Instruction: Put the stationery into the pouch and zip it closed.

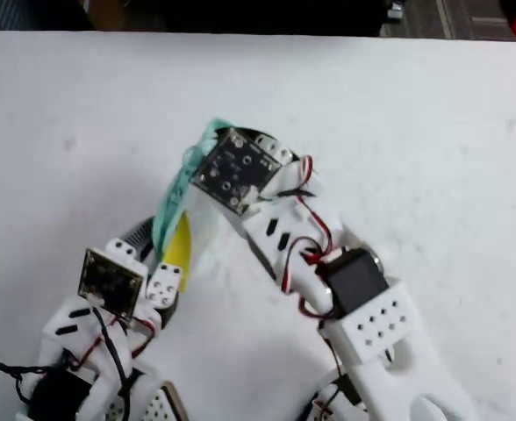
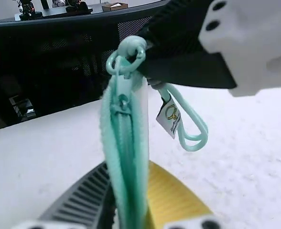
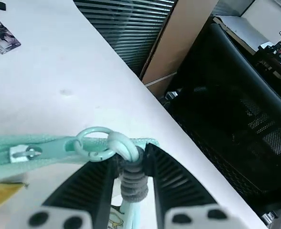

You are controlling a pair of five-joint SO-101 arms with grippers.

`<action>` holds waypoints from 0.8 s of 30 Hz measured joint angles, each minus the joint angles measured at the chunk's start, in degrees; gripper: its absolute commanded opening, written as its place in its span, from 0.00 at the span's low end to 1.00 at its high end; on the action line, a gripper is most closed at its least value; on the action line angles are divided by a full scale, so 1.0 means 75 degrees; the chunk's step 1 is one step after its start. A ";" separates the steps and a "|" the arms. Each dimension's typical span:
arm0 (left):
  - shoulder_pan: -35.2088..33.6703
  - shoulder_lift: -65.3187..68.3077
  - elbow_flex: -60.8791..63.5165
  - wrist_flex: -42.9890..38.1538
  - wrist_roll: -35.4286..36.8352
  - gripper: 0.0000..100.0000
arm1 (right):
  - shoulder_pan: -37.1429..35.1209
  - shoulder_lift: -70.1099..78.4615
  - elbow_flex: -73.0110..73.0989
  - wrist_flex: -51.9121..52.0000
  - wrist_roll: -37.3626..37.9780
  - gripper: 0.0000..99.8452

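Right wrist view: my right gripper (image 3: 131, 155) pinches the ring end of the mint pouch (image 3: 49, 143), and the left gripper (image 2: 128, 212) clamps the opposite end. The yellow item is a finger of my left gripper. The zipper slider (image 3: 23, 152) sits near the ring, so I judge the zip almost closed.

In the high view, the right arm's wrist covers only one end of the mint-green zippered fabric pouch (image 1: 167, 210). The flat yellow item (image 1: 180, 250) is a finger of my left gripper.
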 measured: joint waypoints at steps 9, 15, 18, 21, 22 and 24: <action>0.0211 0.0012 0.0000 -0.0012 -0.0387 0.02 | 0.0504 0.0445 -0.0293 -0.0422 0.0000 0.02; 0.0457 -0.0094 0.0035 -0.0012 -0.0445 0.02 | 0.1020 0.0914 -0.0879 -0.0422 -0.0152 0.02; 0.0457 -0.0094 0.0035 -0.0012 -0.0445 0.02 | 0.1395 0.1559 -0.1207 -0.0422 -0.0188 0.02; 0.0469 -0.0105 0.0035 -0.0012 -0.0445 0.02 | 0.1829 0.2098 -0.1395 -0.0422 -0.0199 0.02; 0.0469 -0.0105 0.0035 -0.0012 -0.0445 0.02 | 0.1922 0.2204 -0.1395 -0.0422 -0.0199 0.02; 0.0469 -0.0105 0.0035 -0.0012 -0.0445 0.02 | 0.1981 0.2297 -0.1395 -0.0316 -0.0199 0.02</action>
